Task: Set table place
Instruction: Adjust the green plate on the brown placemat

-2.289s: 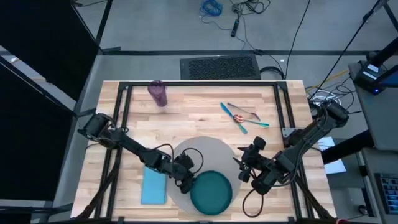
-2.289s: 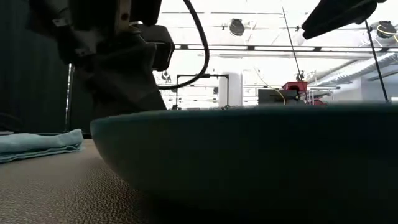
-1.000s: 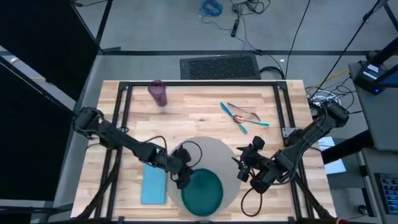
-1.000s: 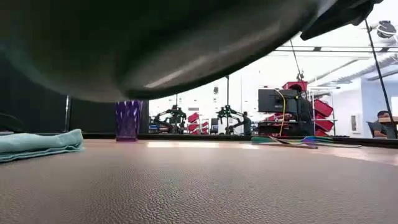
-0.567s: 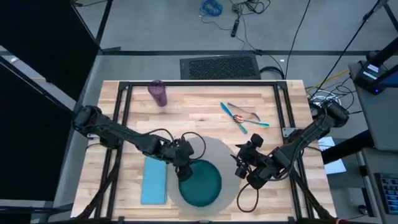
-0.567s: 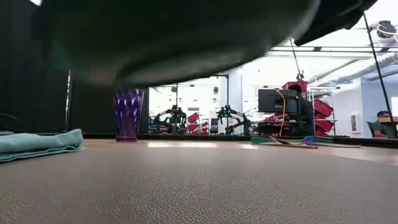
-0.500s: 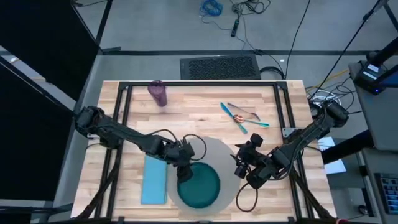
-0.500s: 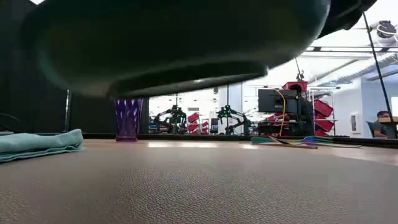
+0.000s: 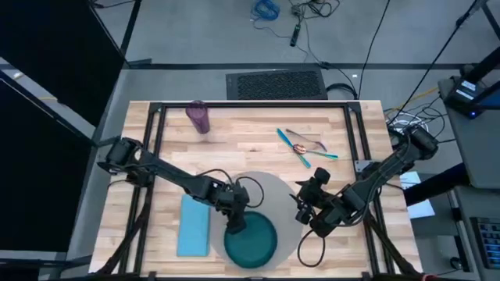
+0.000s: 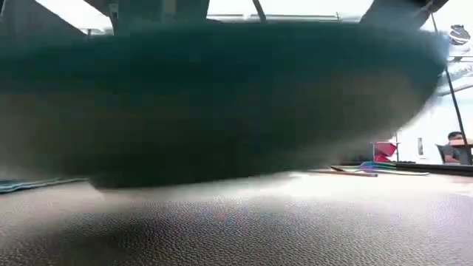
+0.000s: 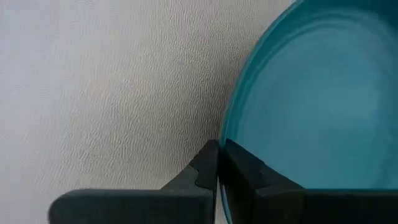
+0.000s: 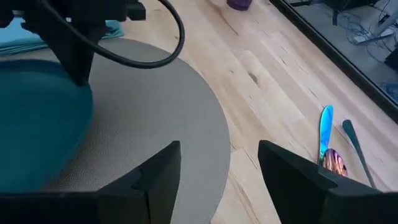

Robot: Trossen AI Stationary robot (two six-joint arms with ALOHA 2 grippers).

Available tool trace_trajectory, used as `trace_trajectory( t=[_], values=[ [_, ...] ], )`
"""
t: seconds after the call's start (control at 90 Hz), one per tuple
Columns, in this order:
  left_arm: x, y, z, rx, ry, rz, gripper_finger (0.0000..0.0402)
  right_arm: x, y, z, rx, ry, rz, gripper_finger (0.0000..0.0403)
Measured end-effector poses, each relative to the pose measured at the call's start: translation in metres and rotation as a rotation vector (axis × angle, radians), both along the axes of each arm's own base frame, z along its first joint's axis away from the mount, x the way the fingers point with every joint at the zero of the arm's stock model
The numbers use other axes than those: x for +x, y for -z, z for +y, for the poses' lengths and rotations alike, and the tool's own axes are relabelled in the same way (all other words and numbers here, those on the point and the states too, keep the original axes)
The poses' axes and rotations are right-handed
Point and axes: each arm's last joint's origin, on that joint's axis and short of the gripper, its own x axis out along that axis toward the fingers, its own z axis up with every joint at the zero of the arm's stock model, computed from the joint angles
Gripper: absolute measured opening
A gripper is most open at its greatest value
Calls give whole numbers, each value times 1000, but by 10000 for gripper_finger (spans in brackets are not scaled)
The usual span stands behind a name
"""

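Observation:
A round teal plate (image 9: 251, 243) hangs low over the near part of the big grey-beige mat (image 9: 269, 195); in the low view the plate (image 10: 222, 103) fills the picture just above the mat (image 10: 295, 222). My left gripper (image 9: 237, 225) is shut on the plate's far-left rim. My right gripper (image 9: 303, 206) stands open over the mat's right edge, with nothing between its fingers. A light-blue napkin (image 9: 194, 225) lies flat left of the mat. Teal-handled cutlery (image 9: 305, 147) lies at the far right. A purple cup (image 9: 198, 116) stands at the far left. My left gripper pinches the plate's rim (image 11: 222, 138) between its two fingers, one finger (image 11: 244, 169) over the inside of the plate and one (image 11: 204, 171) outside it. The fingers come from above, pointing down. The plate hangs about level, close above the mat; whether its underside touches, I cannot tell.
The black metal frame (image 9: 250, 104) runs along the table's edges. Bare planks (image 9: 250, 140) lie between the mat and the cup and cutlery. In the right wrist view the left arm (image 12: 78, 37) stands over the mat (image 12: 155, 118), with the cutlery (image 12: 326, 134) beyond.
My left gripper has gone down toward the mat and a little toward the table's near edge, still shut on the plate. The plate, lifted high and tipped a second ago, now hangs lower and closer to level, just above the mat.

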Motion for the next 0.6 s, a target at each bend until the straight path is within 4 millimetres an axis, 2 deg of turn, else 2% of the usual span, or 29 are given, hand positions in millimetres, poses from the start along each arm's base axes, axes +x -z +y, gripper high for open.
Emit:
trace_trajectory(
  t=[0.278,0.6],
  values=[
    [4,-3,-3,-65,31,-37,0,0,0,0,0,-1,0,201],
    [5,-3,0,-49,17,-42,0,0,0,0,1,-1,0,201]
  ],
)
